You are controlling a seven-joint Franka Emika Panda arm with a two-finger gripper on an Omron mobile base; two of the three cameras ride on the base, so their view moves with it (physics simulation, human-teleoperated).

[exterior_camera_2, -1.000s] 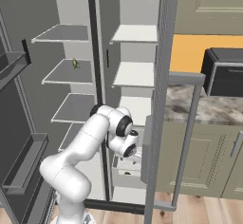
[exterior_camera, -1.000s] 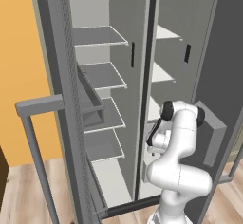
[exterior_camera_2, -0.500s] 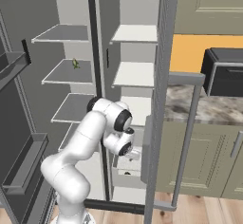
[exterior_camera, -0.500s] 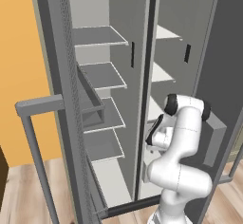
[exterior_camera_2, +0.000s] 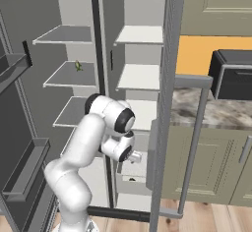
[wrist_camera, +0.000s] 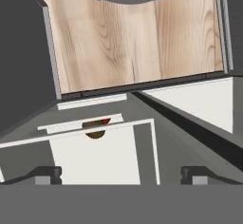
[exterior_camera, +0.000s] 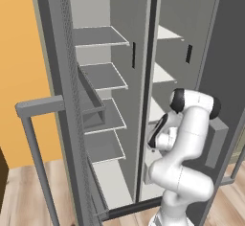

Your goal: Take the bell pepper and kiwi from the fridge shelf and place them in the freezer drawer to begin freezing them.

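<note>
Fruit in freezer drawer (wrist_camera: pixel 102 159) — one kiwi (wrist_camera: pixel 95 134), one bell pepper (wrist_camera: pixel 106 121).

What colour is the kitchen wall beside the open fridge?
Orange; the wall shows best in the left base view.

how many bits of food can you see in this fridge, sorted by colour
red: 1, the bell pepper, mostly hidden
brown: 1, the kiwi
green-yellow: 1, the small item
total: 3
</note>
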